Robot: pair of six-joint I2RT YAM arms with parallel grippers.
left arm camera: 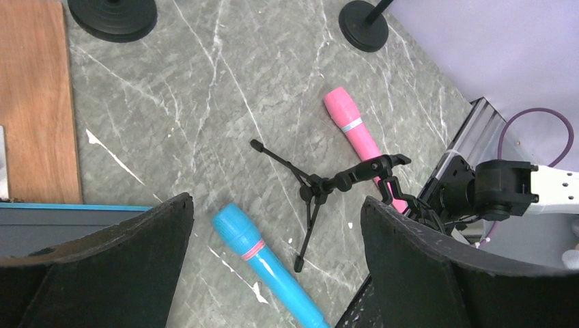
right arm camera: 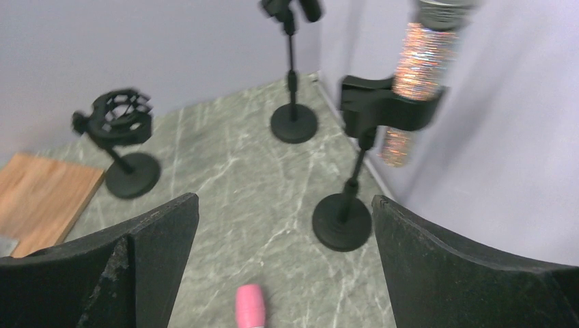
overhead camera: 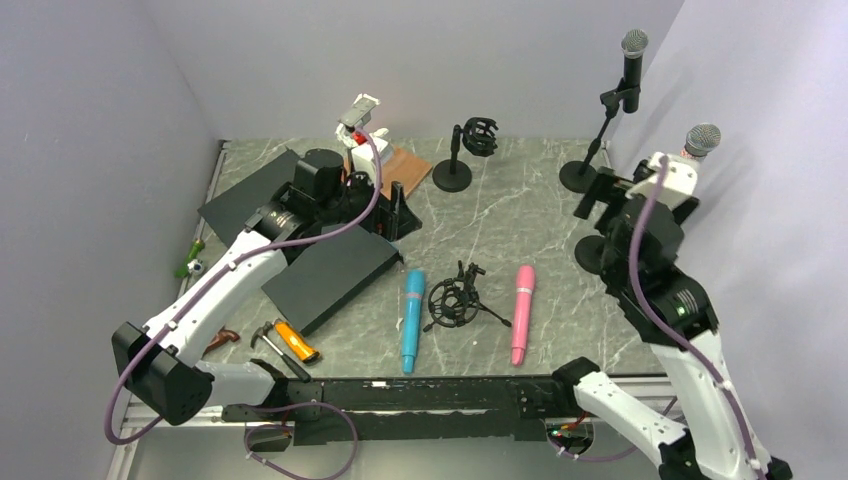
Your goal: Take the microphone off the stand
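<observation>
The right gripper (right arm camera: 283, 225) stands wide open with nothing between its fingers. It faces the glitter microphone (right arm camera: 416, 58), which sits in the upper right of the right wrist view. The microphone is held near upright in the black clip (right arm camera: 382, 109) of a short stand, whose round base (right arm camera: 341, 222) rests on the counter (right arm camera: 232, 171) close to the right wall. The step in hand looks like the approach to a grasp.

To do it well, the gripper should swing right and rise until the glittered body lies centred between the fingers, above the clip rather than on it. The exposed stretch there is short, so the fingers need to close squarely on it and below the mesh head.

The pull should then follow the microphone's own axis, up and out of the clip. A sideways tug would likely tip the light stand or knock it against the wall.

The left gripper (left arm camera: 276, 205) is also wide open and empty, hovering over the middle of the counter well apart from the stand. It offers the base no bracing, so a slow, straight lift matters all the more.
</observation>
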